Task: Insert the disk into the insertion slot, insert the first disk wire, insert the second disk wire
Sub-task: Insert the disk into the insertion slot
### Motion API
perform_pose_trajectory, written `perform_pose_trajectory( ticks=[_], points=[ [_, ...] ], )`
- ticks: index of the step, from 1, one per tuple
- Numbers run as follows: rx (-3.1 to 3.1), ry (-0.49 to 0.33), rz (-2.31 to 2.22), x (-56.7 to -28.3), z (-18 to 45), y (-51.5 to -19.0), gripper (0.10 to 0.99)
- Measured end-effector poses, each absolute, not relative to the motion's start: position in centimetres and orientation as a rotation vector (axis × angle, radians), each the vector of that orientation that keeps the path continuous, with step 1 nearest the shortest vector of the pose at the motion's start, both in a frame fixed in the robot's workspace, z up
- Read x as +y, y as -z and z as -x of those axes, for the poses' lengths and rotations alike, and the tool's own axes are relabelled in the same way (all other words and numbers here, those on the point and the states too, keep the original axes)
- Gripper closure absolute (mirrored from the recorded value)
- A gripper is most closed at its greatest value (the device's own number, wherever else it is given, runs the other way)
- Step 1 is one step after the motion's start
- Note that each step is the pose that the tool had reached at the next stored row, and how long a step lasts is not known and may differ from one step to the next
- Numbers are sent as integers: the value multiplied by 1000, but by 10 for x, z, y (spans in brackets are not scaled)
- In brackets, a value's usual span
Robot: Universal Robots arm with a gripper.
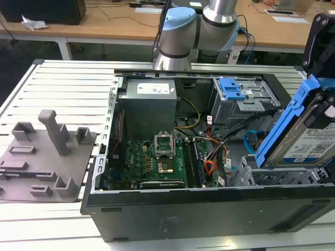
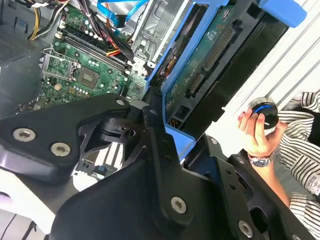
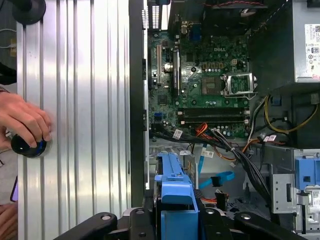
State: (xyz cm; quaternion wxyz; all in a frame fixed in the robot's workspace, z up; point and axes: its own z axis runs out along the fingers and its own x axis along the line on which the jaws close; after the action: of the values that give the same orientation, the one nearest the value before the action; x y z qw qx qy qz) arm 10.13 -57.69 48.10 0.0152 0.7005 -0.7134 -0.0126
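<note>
Presently our gripper (image 3: 176,220) pinches the disk (image 1: 309,141) between its jaws, tilted over the insertion slot (image 1: 247,172) at four o'clock in the exterior view; we fear that tilt jamming it against the slot's wall.

Your computer case (image 1: 209,209) sits on the table (image 1: 63,83), the fixture plate (image 1: 42,162) just to the exterior view's left of it. Inside, the motherboard (image 1: 152,162) lies flat, the power supply (image 1: 149,104) behind it, the drive bay (image 1: 241,104) toward the exterior view's right. The disk (image 1: 309,141) hangs tilted in the gripper (image 3: 175,225) above the insertion slot (image 1: 246,172).
</note>
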Motion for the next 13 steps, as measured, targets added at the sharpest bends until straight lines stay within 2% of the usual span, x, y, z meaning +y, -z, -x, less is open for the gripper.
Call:
perform_pose_trajectory(
  ticks=[3, 9, 13],
  points=[
    [-2220, 39, -2180, -573, -101, -475, 722],
    [-2220, 39, -2180, -545, -101, -474, 722],
    [-2220, 39, -2180, -541, -101, -472, 722]
  ],
)
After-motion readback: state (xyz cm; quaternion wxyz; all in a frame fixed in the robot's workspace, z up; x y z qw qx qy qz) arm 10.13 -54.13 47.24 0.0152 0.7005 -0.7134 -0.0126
